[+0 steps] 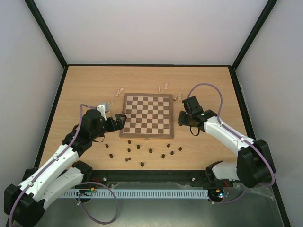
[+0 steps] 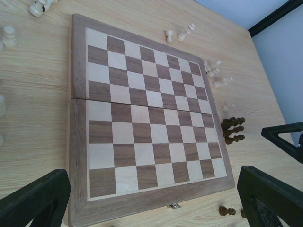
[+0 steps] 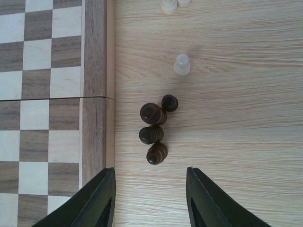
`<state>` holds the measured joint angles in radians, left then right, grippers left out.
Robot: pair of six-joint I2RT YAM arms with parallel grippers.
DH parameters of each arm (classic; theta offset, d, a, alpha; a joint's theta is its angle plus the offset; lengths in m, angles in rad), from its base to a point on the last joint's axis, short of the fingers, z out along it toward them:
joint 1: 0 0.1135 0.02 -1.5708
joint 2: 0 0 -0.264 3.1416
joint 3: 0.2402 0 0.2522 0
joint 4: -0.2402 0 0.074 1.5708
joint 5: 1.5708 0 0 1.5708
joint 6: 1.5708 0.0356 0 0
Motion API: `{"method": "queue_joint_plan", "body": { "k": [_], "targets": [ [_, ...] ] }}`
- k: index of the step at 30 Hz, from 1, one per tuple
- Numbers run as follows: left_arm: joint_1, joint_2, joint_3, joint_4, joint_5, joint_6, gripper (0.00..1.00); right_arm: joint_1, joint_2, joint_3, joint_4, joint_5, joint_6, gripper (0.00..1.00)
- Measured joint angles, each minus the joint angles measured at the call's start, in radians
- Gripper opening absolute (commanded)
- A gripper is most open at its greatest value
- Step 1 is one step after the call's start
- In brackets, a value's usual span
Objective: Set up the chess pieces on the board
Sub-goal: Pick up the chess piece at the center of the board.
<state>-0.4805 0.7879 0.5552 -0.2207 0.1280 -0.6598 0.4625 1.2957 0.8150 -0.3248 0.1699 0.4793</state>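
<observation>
Your right pincer (image 3: 150,172) hangs open over the bare desk (image 3: 236,142), its two fingers spread wide with nothing between them. Just ahead of it is a tight cluster of four dark pieces (image 3: 152,115), just beside the right border of the board (image 3: 94,61) and level with its centre seam.

The step in hand looks like a pick from that cluster. Go for the nearest dark piece (image 3: 156,153). It faces the gap between your fingers, and only one neighbour sits behind it, touching or nearly so. Narrow the opening first, because at this spread you would likely take in the neighbour too. Centre on the one piece, come straight down, close low on its body and lift vertically so you don't knock the others.

From above these pieces show as rounded tops, so I judge them upright, with the long axis pointing up at the camera. The left wrist view draws them out sideways, so that isn't certain. A pale pawn (image 3: 182,65) sits farther out, apart from the cluster.

Your left pincer (image 2: 151,182) is also open and holds nothing, at the board's left side. Every square is bare. More scattered dark pieces (image 1: 150,151) lie on the desk between the board and the arm bases, and pale pieces (image 1: 166,86) lie beyond its far edge.
</observation>
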Motion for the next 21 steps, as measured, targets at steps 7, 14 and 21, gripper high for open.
{"method": "queue_joint_plan", "body": {
  "k": [7, 14, 21],
  "targets": [
    [-0.010, -0.040, -0.007, -0.035, -0.019, -0.003, 1.00, 0.010, -0.005, -0.032, 0.000, 0.021, 0.008, 0.35],
    [-0.012, -0.042, -0.007, -0.044, -0.030, -0.004, 0.99, 0.013, -0.006, -0.051, 0.005, 0.016, 0.015, 0.46],
    [-0.020, -0.049, -0.013, -0.055, -0.032, -0.006, 0.99, 0.109, -0.074, -0.098, -0.025, 0.012, 0.081, 0.56]
  ]
}}
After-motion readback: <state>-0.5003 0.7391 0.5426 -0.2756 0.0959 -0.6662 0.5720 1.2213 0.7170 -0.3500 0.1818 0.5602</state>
